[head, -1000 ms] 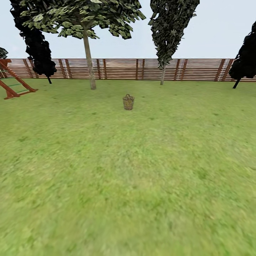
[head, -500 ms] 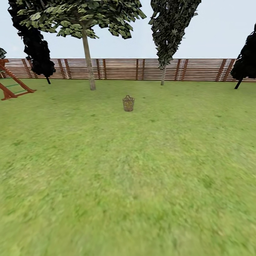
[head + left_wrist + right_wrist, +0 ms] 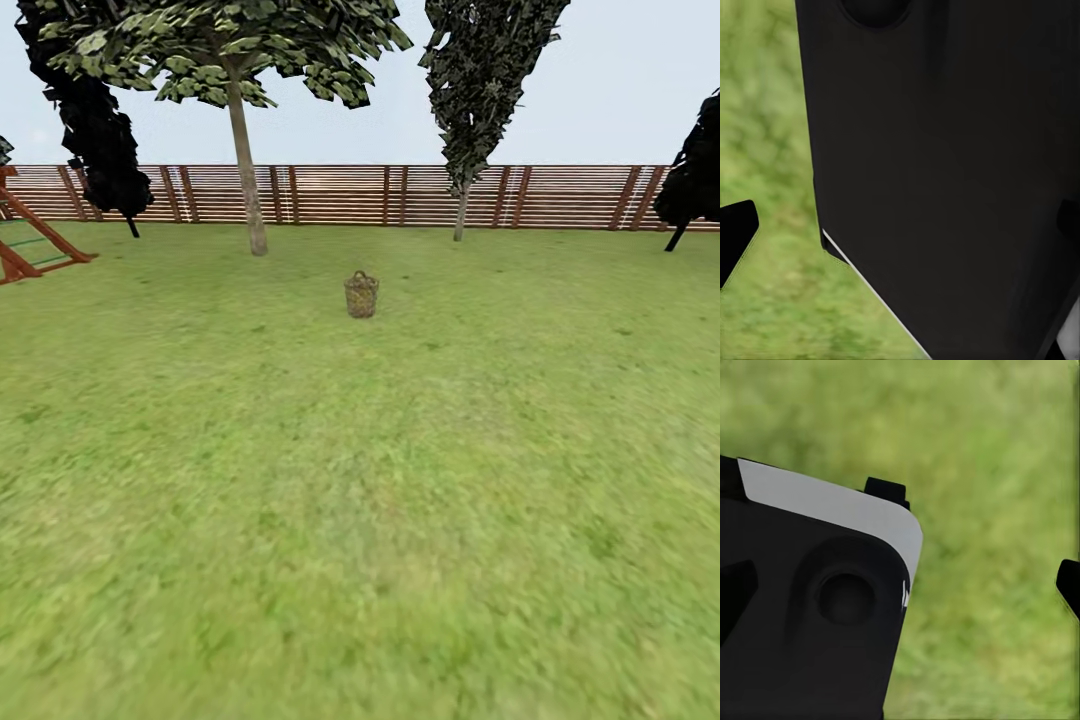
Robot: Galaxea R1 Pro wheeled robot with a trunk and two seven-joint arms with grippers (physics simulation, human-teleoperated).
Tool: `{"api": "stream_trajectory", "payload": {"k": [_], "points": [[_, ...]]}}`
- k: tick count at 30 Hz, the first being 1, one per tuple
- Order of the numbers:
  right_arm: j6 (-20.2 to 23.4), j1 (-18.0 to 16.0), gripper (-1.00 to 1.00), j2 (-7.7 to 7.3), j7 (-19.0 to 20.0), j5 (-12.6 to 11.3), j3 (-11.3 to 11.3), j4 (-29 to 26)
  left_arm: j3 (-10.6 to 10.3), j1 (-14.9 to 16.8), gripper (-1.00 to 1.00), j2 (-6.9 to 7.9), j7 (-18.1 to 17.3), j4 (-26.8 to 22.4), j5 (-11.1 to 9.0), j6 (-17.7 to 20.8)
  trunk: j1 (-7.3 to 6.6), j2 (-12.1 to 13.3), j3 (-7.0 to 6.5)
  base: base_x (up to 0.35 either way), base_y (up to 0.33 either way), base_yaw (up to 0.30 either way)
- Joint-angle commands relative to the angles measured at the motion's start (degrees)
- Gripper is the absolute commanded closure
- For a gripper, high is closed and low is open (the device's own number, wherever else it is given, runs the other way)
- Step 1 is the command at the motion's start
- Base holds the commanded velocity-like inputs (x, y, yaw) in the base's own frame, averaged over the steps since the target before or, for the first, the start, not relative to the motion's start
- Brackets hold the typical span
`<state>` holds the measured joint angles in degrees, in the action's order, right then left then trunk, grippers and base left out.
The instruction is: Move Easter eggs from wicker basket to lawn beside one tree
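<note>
Lawn [image 3: 400, 480]: broad, flat, patchy green grass running back to a fence. Basket [image 3: 361, 295] stands upright on it, far ahead, alone in open grass. Tree trunks [image 3: 247, 170] rise from it beyond the basket. Blurred grass lies under both claws.

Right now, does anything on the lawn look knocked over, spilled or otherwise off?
Nothing stands out. The small brown woven wicker basket stands upright on the green grass lawn, well short of the pale-trunked leafy tree and the brown slatted wooden fence. No eggs lie on the grass; the basket is too far off to see inside.
</note>
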<state>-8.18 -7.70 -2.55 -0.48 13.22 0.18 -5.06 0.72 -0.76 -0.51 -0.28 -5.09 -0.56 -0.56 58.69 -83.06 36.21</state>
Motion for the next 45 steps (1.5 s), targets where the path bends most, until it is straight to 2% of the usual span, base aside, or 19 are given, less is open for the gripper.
{"api": "stream_trajectory", "payload": {"k": [1, 15, 22, 37, 45], "points": [[-0.17, -0.03, -1.0, -0.01, -0.05, 0.32, -0.01, 0.05, 0.07, -0.03, -1.0, -0.01, -0.01, -0.09, -0.06, -0.06, 0.03, -0.01, 0.04, 0.334, 0.0, 0.0], [-0.17, -0.03, -1.0, -0.06, -0.13, 0.32, -0.01, 0.05, 0.07, -0.03, -1.0, -0.02, 0.01, -0.09, -0.06, -0.06, 0.03, -0.01, 0.04, 0.334, -0.006, 0.0], [-0.17, -0.03, -1.0, -0.05, -0.13, 0.32, -0.01, 0.05, 0.1, -0.03, -1.0, -0.06, 0.3, -0.09, -0.01, -0.06, 0.03, -0.01, 0.04, 0.264, -0.176, 0.0], [-0.19, -0.03, -1.0, -0.09, -0.13, 0.24, -0.02, 0.05, 0.07, -0.03, -1.0, -0.5, 0.81, -0.18, -0.06, -0.1, 0.03, -0.01, 0.04, -0.011, -0.233, 0.006], [-0.26, -0.03, -1.0, -0.09, -0.13, 0.23, -0.08, 0.05, 0.07, -0.03, -1.0, -0.61, 0.81, -0.18, -0.06, -0.07, 0.03, -0.01, 0.04, -0.002, -0.009, 0.242]]}}
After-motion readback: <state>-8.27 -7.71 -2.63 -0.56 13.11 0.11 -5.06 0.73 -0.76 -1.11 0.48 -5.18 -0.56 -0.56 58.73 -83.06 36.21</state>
